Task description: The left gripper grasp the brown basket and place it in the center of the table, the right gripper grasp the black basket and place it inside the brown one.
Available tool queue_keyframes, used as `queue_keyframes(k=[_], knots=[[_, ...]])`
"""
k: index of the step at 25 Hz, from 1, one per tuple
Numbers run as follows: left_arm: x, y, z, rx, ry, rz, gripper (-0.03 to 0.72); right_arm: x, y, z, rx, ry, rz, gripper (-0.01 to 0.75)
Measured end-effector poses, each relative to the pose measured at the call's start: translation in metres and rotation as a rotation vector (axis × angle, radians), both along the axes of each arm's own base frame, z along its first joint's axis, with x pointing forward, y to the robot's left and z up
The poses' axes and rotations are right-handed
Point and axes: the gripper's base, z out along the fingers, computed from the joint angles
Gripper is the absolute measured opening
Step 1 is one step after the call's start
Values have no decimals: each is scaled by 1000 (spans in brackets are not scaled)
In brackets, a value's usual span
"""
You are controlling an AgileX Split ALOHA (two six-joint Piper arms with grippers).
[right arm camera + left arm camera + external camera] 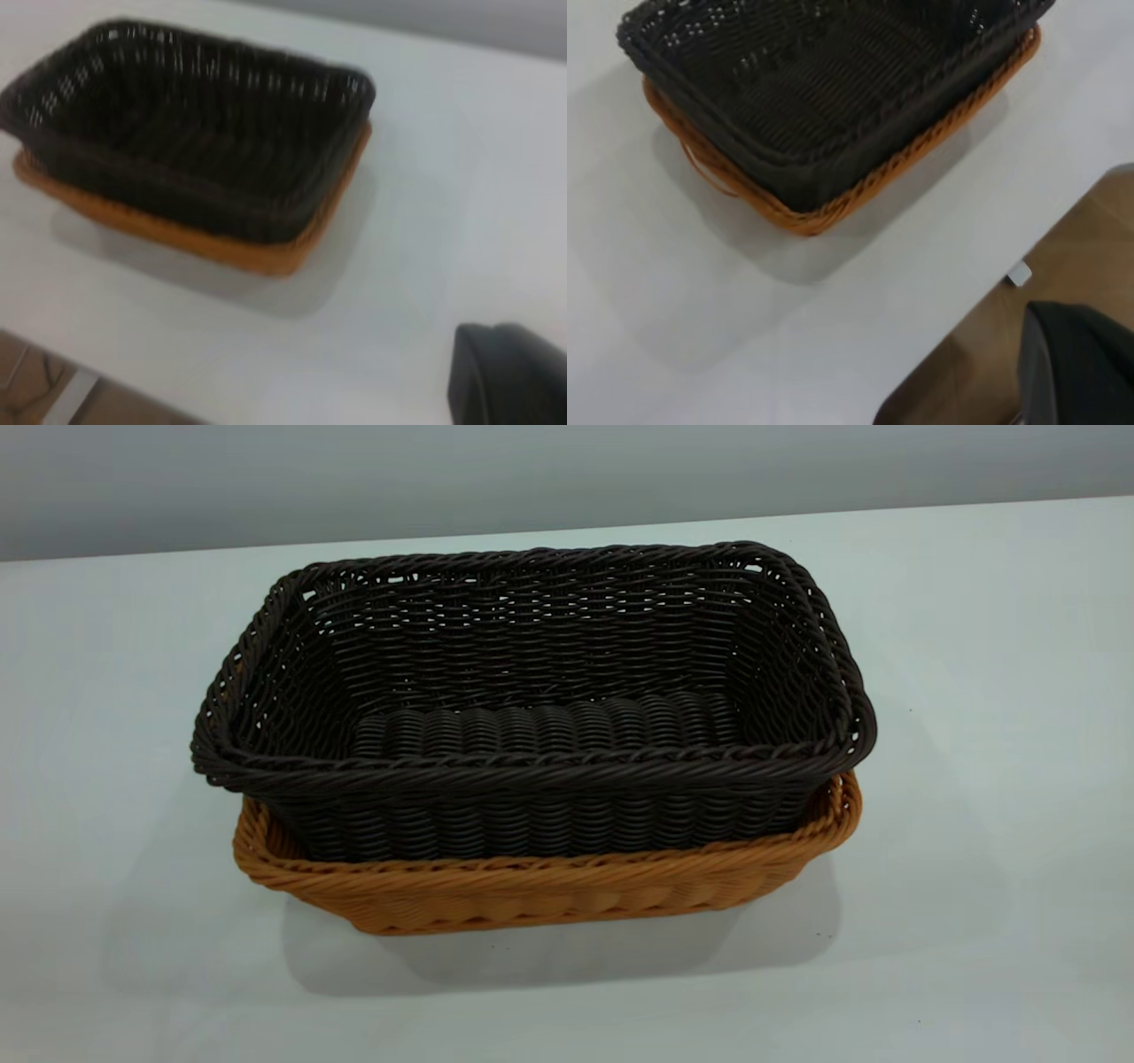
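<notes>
Black basket (532,691) sits nested inside the brown basket (532,890), mid-table in the exterior view. Note, operator: its rim rides above the brown rim, and the stack looks slightly skewed, with the black rim overhanging at 9 o'clock and orange-tan weave showing along 6 and out to 3 o'clock. Both rest on the table (974,824), shadow falling toward 6 o'clock.

Left gripper (1076,367) appears only as a dark shape in its own wrist view, well apart from the baskets, out past the table edge over brown floor (1063,257). You cannot tell how its fingers stand.

Right gripper (509,376) is likewise a dark edge above the tabletop, clear of the stack; finger state unreadable.
</notes>
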Motion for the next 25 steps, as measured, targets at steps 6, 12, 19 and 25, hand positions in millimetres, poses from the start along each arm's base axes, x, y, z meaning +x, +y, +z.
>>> queue_keyframes(k=[6, 12, 19, 25], knots=[[-7, 5, -13, -39, 5, 25, -1, 0, 0, -3, -19, 7, 15, 5], [-15, 11, -26, -47, -7, 24, -1, 0, 0, -3, -20, 7, 15, 5], [-25, 18, -28, -62, -12, 15, -1, 0, 0, -3, -21, 8, 15, 4], [-25, 18, -28, -66, -18, 15, -1, 0, 0, -3, -24, 7, 17, 4]])
